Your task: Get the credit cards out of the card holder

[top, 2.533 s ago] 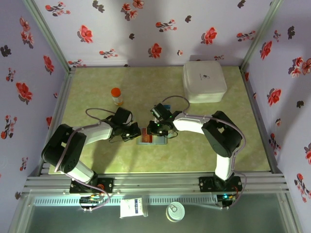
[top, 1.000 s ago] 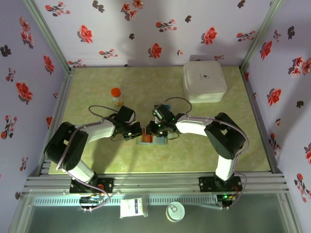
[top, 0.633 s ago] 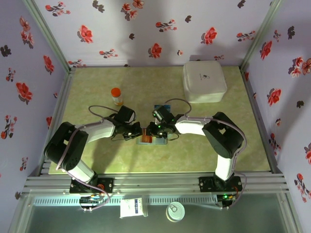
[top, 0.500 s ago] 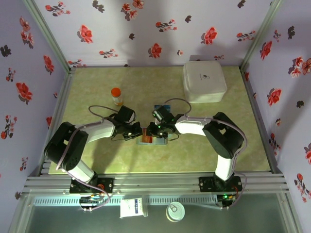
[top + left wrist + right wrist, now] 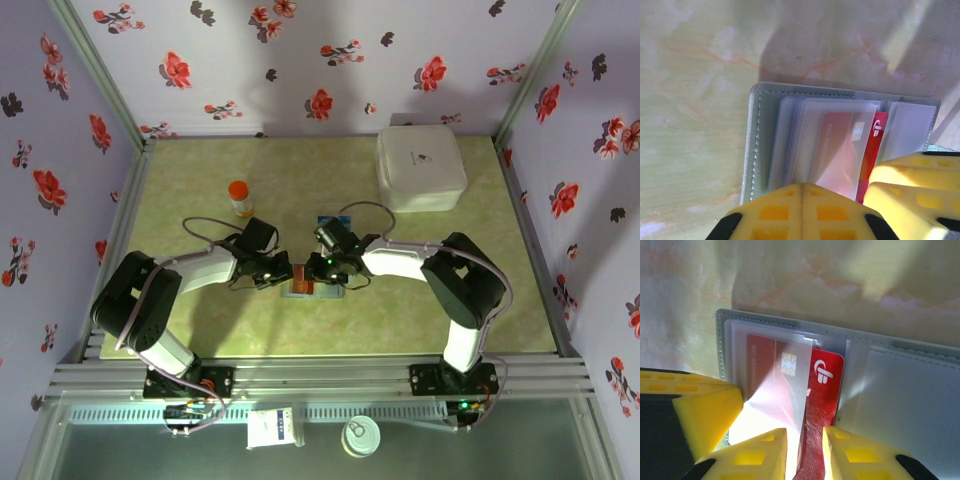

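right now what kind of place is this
Probably a robot data-collection booth: floral fabric walls on an aluminium frame, enclosing a small green tabletop with two arms bolted at its near edge.

Overhead view evenly lit, sharp, soft shadows under both arms on the table (image 5: 200,340). Wrist views close and soft-focused; strong glare on the clear sleeve (image 5: 772,390); yellow fingers (image 5: 800,212) blurred, shadows on tabletop.

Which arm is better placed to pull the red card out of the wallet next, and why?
The right. Its gripper straddles the edge of the red card, which already sticks partly out of its sleeve. The left gripper is shut, pressing on the wallet as if pinning it.
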### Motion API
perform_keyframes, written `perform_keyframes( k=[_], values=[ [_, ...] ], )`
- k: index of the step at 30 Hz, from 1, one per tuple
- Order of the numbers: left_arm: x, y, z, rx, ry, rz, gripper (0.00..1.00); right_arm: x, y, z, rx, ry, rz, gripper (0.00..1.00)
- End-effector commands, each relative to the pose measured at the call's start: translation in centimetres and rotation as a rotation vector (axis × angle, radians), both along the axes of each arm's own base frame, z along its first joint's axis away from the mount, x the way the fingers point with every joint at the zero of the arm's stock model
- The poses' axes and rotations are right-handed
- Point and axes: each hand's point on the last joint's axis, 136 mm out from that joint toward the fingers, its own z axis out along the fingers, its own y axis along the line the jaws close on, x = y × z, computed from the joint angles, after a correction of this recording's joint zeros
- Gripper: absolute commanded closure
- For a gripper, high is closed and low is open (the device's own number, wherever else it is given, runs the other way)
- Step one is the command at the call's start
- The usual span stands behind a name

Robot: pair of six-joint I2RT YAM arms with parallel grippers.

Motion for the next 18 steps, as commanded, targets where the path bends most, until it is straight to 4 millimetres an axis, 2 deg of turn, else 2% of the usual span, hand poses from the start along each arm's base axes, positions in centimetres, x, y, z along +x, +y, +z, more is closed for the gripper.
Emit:
perform_keyframes(
  k=[1,6,18],
  values=[
    [0.1,-0.6,1.3,-0.009,-0.016,-0.014,0.98,0.0,-0.4,1.3,0.012,-0.029,-0.009,0.74],
    [0.1,-1.0,0.9,-0.001,-0.007,-0.025,0.98,0.0,-0.6,1.3,0.025,-0.025,-0.02,0.74],
    [-0.2,-0.1,-0.5,0.055,0.011,-0.019,0.99,0.0,-1.3,-0.1,0.03,0.007,-0.046,0.74]
  ],
)
